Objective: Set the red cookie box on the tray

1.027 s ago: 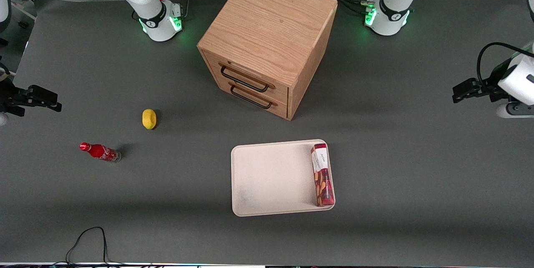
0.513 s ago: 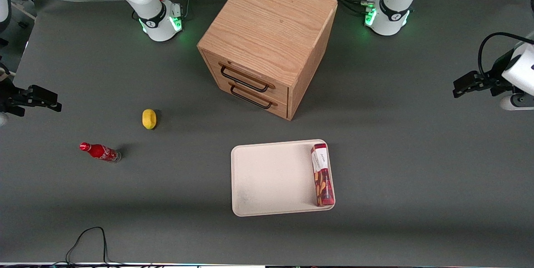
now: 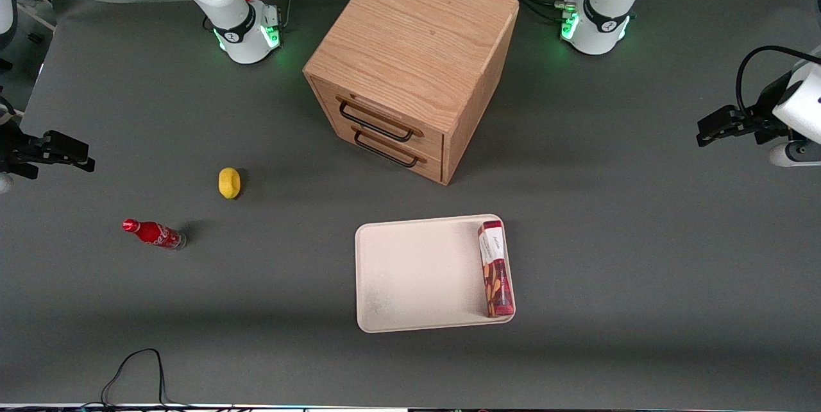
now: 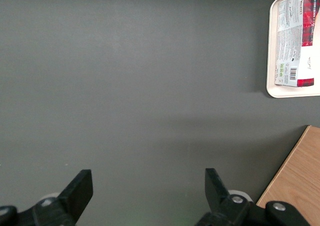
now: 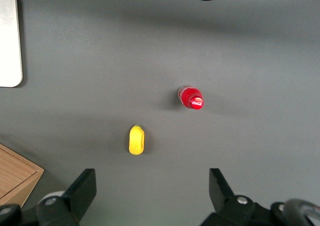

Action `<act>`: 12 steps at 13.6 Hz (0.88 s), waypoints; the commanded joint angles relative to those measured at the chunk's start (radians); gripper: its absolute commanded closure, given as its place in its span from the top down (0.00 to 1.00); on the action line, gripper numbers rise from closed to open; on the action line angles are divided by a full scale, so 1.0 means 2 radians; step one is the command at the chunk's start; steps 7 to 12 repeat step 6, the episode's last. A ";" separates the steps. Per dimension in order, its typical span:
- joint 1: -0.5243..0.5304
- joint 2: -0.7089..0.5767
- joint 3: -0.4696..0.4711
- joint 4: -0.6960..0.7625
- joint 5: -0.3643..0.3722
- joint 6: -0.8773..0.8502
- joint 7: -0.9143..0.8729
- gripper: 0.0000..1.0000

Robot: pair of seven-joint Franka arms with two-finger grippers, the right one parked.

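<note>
My gripper [image 3: 705,135]: held out over bare table [image 3: 641,239] at the working arm's end, well apart from everything else; fingers [image 4: 80,186] spread wide, nothing between them. Red cookie box [image 3: 496,269]: lying flat in the tray [image 3: 417,271], along the tray's short edge nearest my end of the table, just inside the low rim. Its long axis runs from the cabinet side toward the front camera, tilted very slightly; the white-label end points toward the wooden drawer cabinet [image 3: 410,65], the dark-red end with tan biscuit pictures points toward the front camera. My wrist view catches the same box [image 4: 297,40] at one corner of the tray [image 4: 272,45], label face showing. Cabinet: two drawers with dark wire handles, farther from the front camera than the tray. Yellow lemon-like item [image 3: 229,182] and small red soda bottle [image 3: 154,233]: both toward the parked arm's end, the bottle standing upright and nearer the front camera than the yellow item.
</note>
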 commanded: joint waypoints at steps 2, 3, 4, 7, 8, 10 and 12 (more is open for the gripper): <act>0.009 -0.006 -0.011 0.005 -0.008 -0.013 -0.002 1.00; 0.009 -0.006 -0.011 0.005 -0.008 -0.013 -0.002 1.00; 0.007 -0.006 -0.011 0.005 -0.007 -0.014 -0.002 1.00; 0.006 -0.006 -0.011 0.005 -0.007 -0.015 -0.002 1.00; 0.006 -0.006 -0.011 0.005 -0.007 -0.015 -0.002 1.00; 0.006 -0.006 -0.011 0.005 -0.007 -0.015 -0.002 1.00; 0.006 -0.006 -0.011 0.005 -0.007 -0.015 -0.002 1.00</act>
